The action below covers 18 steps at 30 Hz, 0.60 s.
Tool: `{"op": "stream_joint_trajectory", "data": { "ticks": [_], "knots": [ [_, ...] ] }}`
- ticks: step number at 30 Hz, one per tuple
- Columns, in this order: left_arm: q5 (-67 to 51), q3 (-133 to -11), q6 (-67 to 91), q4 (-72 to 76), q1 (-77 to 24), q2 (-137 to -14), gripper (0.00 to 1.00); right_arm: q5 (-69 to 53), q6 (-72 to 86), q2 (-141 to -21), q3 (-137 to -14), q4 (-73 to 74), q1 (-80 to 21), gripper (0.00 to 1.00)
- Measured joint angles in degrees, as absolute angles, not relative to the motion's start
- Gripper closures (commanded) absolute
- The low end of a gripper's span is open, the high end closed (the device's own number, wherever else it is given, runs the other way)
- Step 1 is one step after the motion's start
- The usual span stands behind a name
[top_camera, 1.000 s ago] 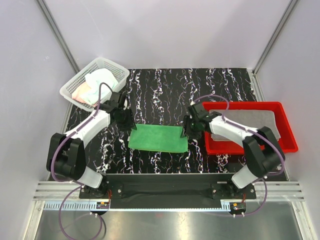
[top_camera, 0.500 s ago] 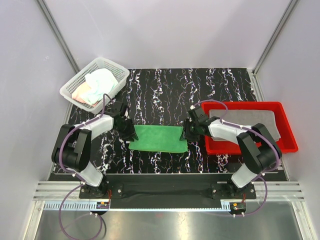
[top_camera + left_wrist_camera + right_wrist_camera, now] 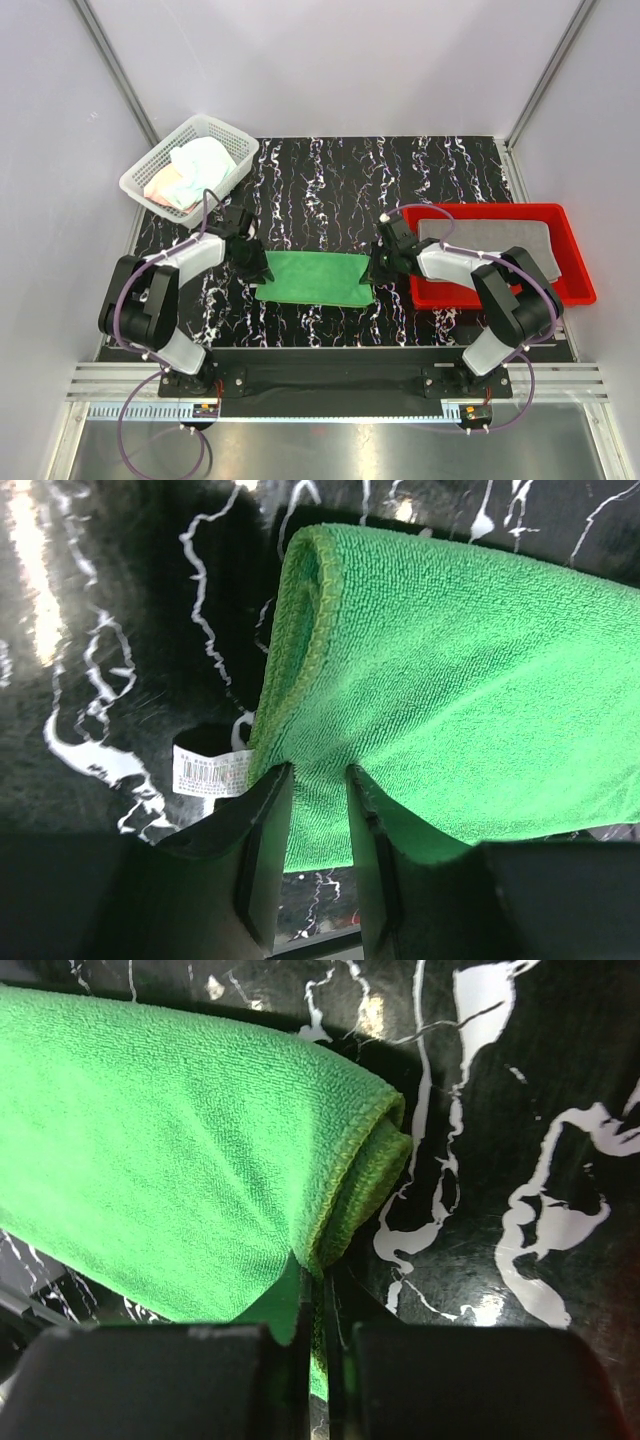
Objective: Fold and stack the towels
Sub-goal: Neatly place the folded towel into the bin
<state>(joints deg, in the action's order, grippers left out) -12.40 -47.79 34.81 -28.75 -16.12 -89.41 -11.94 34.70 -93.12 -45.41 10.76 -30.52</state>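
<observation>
Only the right jaws are clamped on the green towel [image 3: 315, 277]. The left gripper [image 3: 315, 825] is part open over the doubled end at the cloth's 9 o'clock side. The right gripper [image 3: 318, 1325] bites the opposite end at 3 o'clock, closed so far that only a thin sliver of green shows in the gap.

From the top camera I see the towel lying flat, already doubled into a long strip. It sits a little toward 6 o'clock from the centre of the table [image 3: 330, 180], with one arm at each short end. The white basket [image 3: 137, 187] is at 10 o'clock and holds a pale towel [image 3: 205, 158] and a pink towel [image 3: 165, 185]. The red tray [image 3: 490, 208] at 3 o'clock carries a grey towel [image 3: 480, 232].

My worry is the right-hand grip. It looks shallow, right at the rolled hem, so I judge that a pull toward 9 o'clock or a quick lift could strip the cloth out of it. If either side catches only one layer, the lower layer would drop and the fold would open. Lifting the two ends to different heights would skew the next crease. The white tag [image 3: 210, 775] beside the left gripper could also tuck under and leave a lump. I'd move both arms together, slowly.
</observation>
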Motion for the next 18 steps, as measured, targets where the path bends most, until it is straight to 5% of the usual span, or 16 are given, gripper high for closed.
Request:
{"op": "stream_joint_trajectory", "data": {
  "ticks": [8, 18],
  "knots": [
    [-8.51, -56.40, 31.81, -40.51, -13.87, -84.79, 0.57, -13.06, 32.27, -92.97, -46.04, 13.23, -30.13, 1.00],
    [-1.74, -68.79, 26.44, -41.76, -10.13, -76.75, 0.55, -8.47, 21.63, -92.79, -62.22, 39.75, -24.08, 1.00]
  ]
}}
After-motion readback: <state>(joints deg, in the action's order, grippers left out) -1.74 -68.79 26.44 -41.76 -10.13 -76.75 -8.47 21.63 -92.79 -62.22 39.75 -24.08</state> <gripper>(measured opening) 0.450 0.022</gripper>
